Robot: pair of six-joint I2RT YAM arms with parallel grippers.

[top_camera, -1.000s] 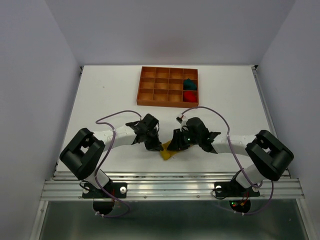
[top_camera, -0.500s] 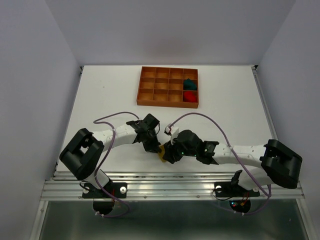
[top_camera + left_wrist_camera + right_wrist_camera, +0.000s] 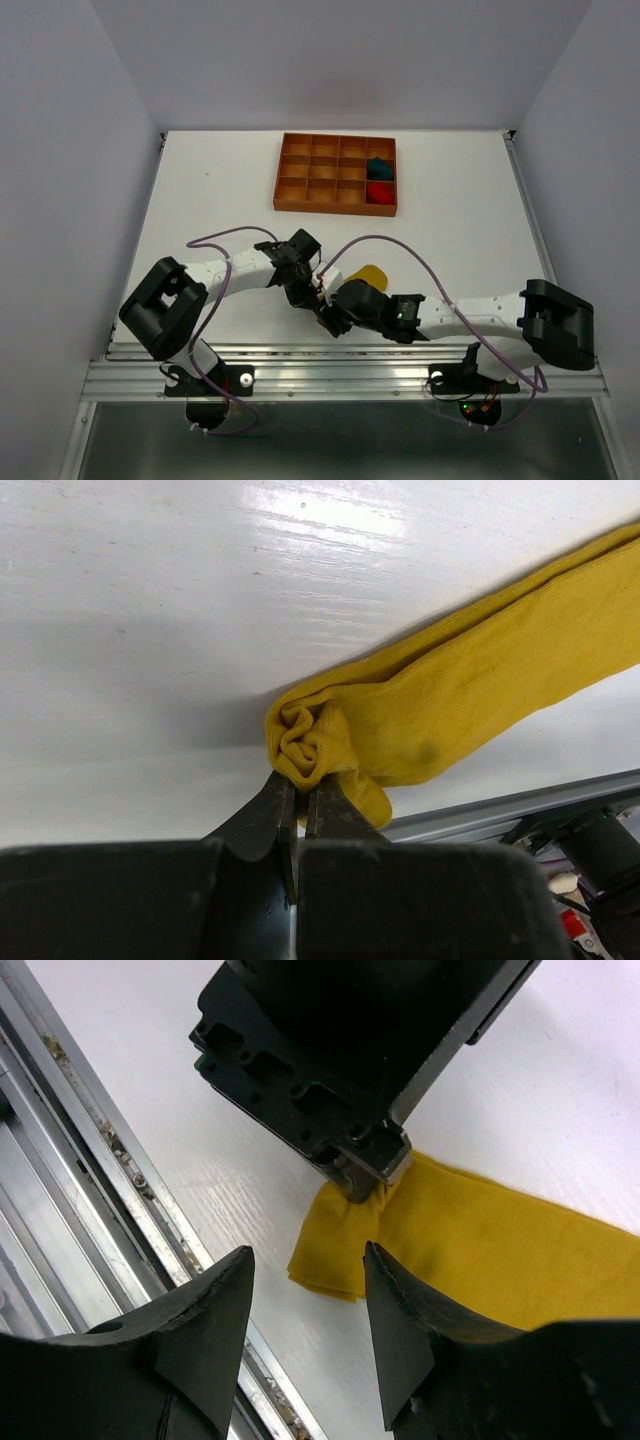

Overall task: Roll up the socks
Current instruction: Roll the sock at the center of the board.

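A yellow sock lies flat on the white table, stretching away from its bunched, curled end. My left gripper is shut on that bunched end. From above, the sock shows between the two arms near the front edge. My right gripper is open and holds nothing; its fingers straddle the sock's folded corner, just short of the left gripper's tips. A teal sock and a red sock sit bundled in the tray's right-hand compartments.
The orange-brown compartmented tray stands at the back middle of the table. A metal rail runs along the near table edge, close under the right gripper. Purple cables loop over both arms.
My right arm has swung left and down toward the near edge and its jaws have opened. The left gripper has stayed shut on the sock's end, and more yellow sock now shows.
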